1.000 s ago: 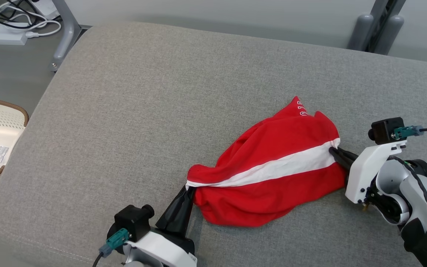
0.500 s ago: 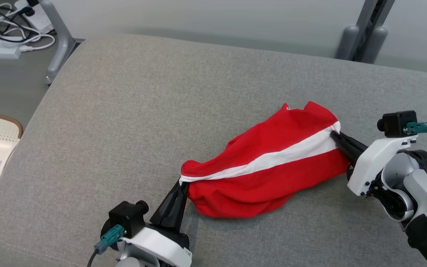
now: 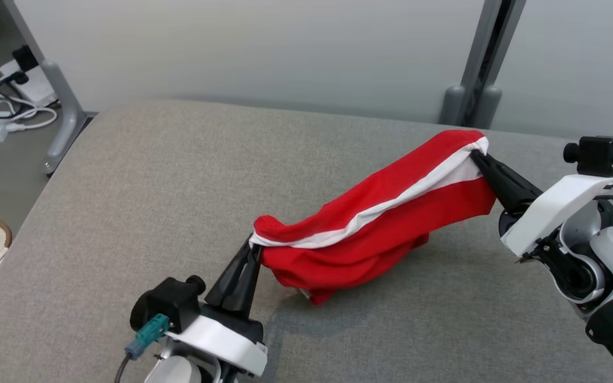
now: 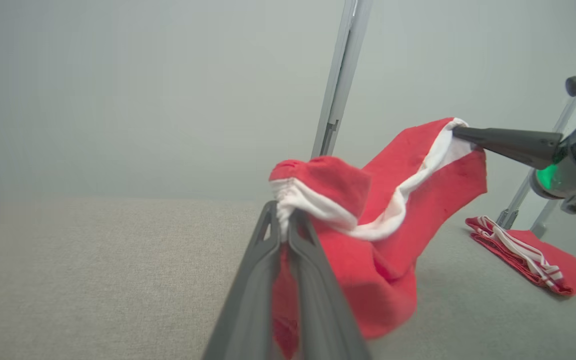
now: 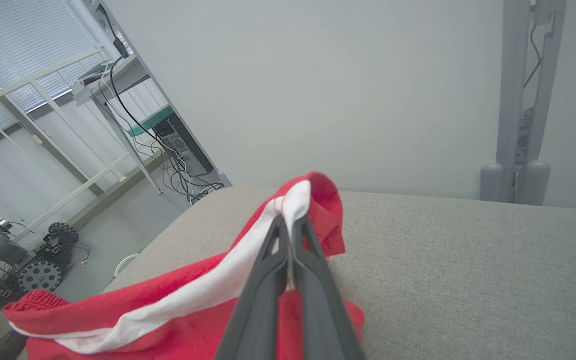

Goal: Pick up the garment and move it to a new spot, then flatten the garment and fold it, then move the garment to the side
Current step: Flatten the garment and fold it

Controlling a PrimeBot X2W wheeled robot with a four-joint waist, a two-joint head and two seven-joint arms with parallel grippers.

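A second ago the red garment lay slumped on the grey cushion. Now it hangs stretched between the two grippers, most of it raised off the cushion, and the head camera has tipped upward too.

The left gripper is closed tight on the gathered end of the white stripe, above the cushion's near part. The right gripper is closed just as tight on the stripe's other end, higher and toward the cushion's far right. The cloth sags between them in a red belly whose lowest fold hangs at or just above the cushion's middle.

Both pinches look thin, taking only an edge of cloth, so a hard pull apart could slip either end free. With the right end higher, the loose bulk may slide toward the left jaws and bunch there, making flattening harder. A low carry would drag the belly across the cushion. A folded red garment lies at the cushion's right end, and a sweep that way might disturb it.

Whether the lowest fold touches the cushion is unclear. The hems and openings are buried in the folds, so the kind of garment is uncertain. The cloth sits near the tips in either pair of jaws.
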